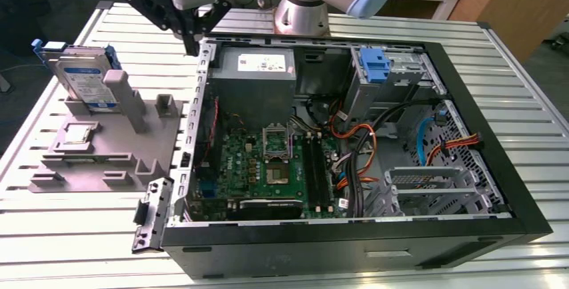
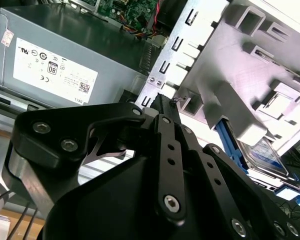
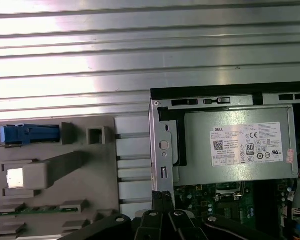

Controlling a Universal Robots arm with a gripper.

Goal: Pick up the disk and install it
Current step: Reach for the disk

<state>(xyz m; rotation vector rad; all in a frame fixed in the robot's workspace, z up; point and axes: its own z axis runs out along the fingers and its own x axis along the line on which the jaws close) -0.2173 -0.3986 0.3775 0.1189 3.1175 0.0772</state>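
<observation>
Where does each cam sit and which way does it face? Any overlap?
Exterior view: off the arm, high, looking down on the open computer case, grey stand and disk; arm and tool show.
First wrist view: on the wrist, facing down on table and power supply; tool links show.
Second wrist view: on the wrist, looking along the tool toward the case edge.
Shared: all three show power supply, stand, disk.

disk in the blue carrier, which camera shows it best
The exterior view: the disk stands upright in the grey holder beside the computer case, with its labelled face showing. The second wrist view catches part of it behind the holder. The first wrist view shows its blue carrier edge-on.
</observation>
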